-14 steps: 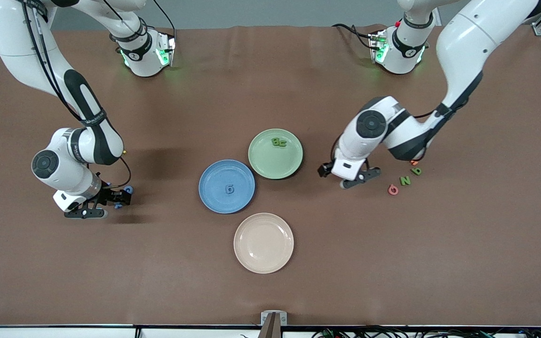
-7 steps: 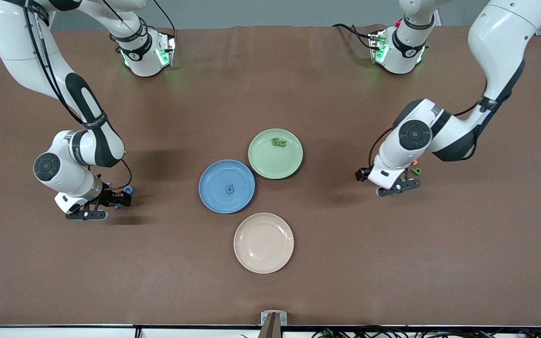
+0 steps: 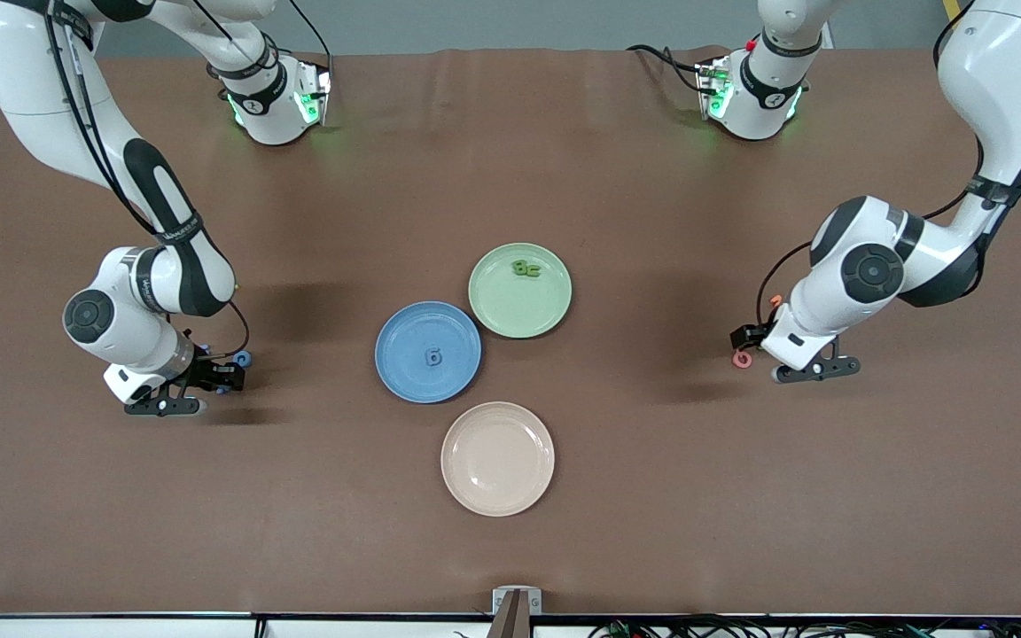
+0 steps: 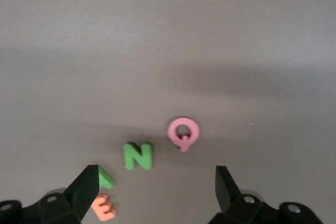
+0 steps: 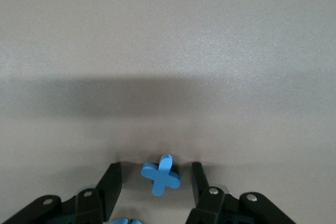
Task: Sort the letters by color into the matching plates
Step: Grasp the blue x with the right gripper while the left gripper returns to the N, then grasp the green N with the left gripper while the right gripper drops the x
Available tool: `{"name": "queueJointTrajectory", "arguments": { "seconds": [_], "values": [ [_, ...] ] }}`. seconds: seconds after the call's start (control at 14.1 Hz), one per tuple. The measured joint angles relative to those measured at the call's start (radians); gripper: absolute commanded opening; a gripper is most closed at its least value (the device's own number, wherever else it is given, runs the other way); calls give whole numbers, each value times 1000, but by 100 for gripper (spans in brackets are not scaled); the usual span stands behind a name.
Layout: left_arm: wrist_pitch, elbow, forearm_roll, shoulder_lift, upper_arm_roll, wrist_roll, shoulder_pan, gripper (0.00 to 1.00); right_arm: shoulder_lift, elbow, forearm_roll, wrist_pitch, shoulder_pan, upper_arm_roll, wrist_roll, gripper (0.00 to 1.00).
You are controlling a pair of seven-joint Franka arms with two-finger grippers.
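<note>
A: Right gripper is down at the table toward the right arm's end, jaws partly open on either side of a blue X. Neither finger touches it that I can see, so nothing is gripped. A 2nd blue piece peeks in at the frame edge, just beside the near finger.

B: Risk there?

A: The fingers could catch that neighbour too, or nudge the X sideways so it tips and slips out. Foam this small would probably squirt free if pinched off-centre.

B: And the left side?

A: Left gripper hangs over the loose letters toward the left arm's end, jaws wide and holding nothing. Under it: a green N, a 2nd green letter right against one finger, an orange letter and a pink Q.

B: So the wrong colour is close.

A: Yes. The orange one lies just beside the green one; a descent there may grab or drag both.

B: Plates?

A: Blue plate holds 1 blue letter; green plate, touching it, holds 2 green letters. A cream plate lies nearer the camera, so a sloppy drop could land there.
</note>
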Motion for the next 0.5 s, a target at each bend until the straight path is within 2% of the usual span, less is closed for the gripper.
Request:
{"name": "queueJointTrajectory", "arguments": {
  "seconds": [0.28, 0.5],
  "values": [
    [102, -79, 38, 1, 0, 49, 73, 98, 1, 4, 0, -2, 0, -1, 0, 38],
    [152, -133, 76, 5, 0, 49, 105, 95, 0, 7, 0, -3, 0, -2, 0, 18]
  ]
}}
